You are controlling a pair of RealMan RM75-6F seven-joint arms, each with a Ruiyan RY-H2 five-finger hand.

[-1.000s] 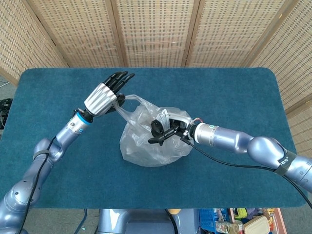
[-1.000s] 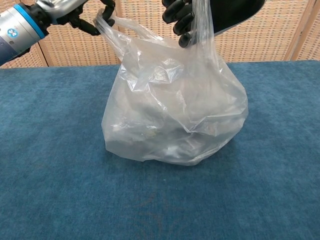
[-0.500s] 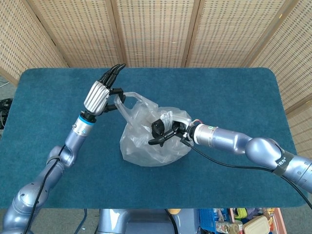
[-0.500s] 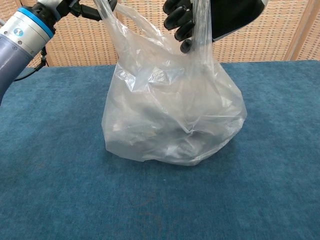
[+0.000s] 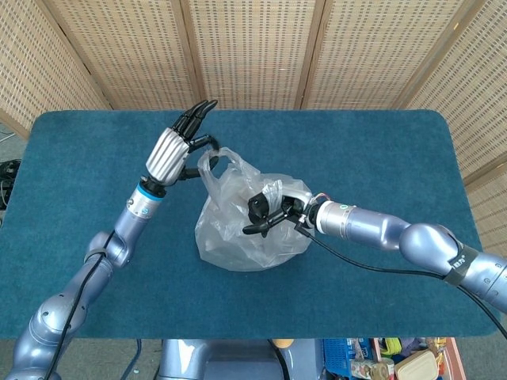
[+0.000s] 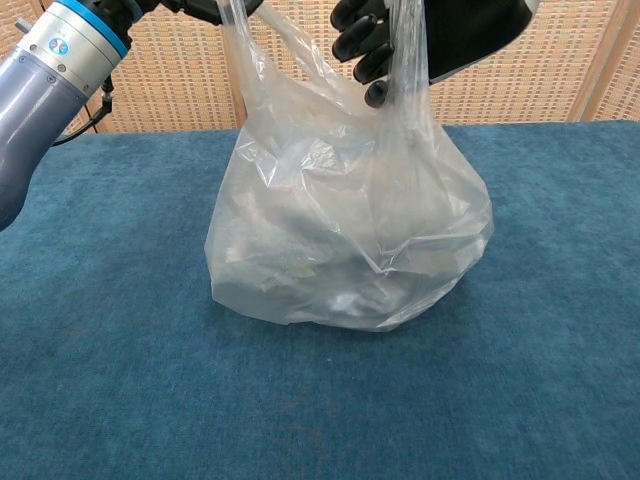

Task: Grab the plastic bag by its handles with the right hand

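A clear plastic bag [image 5: 238, 237] with something pale inside sits mid-table, also filling the chest view [image 6: 340, 240]. My right hand [image 5: 268, 212] is over the bag's top and grips one handle; in the chest view its dark fingers [image 6: 362, 40] are curled round the handle strip that rises out of frame. My left hand [image 5: 176, 149] is up at the bag's left and holds the other handle's loop on its spread thumb and finger, its remaining fingers stretched upward. In the chest view the left forearm [image 6: 55, 60] and a bit of the left hand [image 6: 200, 8] show at the top edge.
The blue cloth-covered table [image 5: 380, 150] spreads on all sides of the bag. Woven screen panels [image 5: 253, 47] stand behind the far edge. My right forearm [image 5: 372, 228] reaches in from the lower right across the table.
My left hand has moved right, toward the bag and the right hand, bringing its handle up and in. The right hand has kept its grip and hardly moved.
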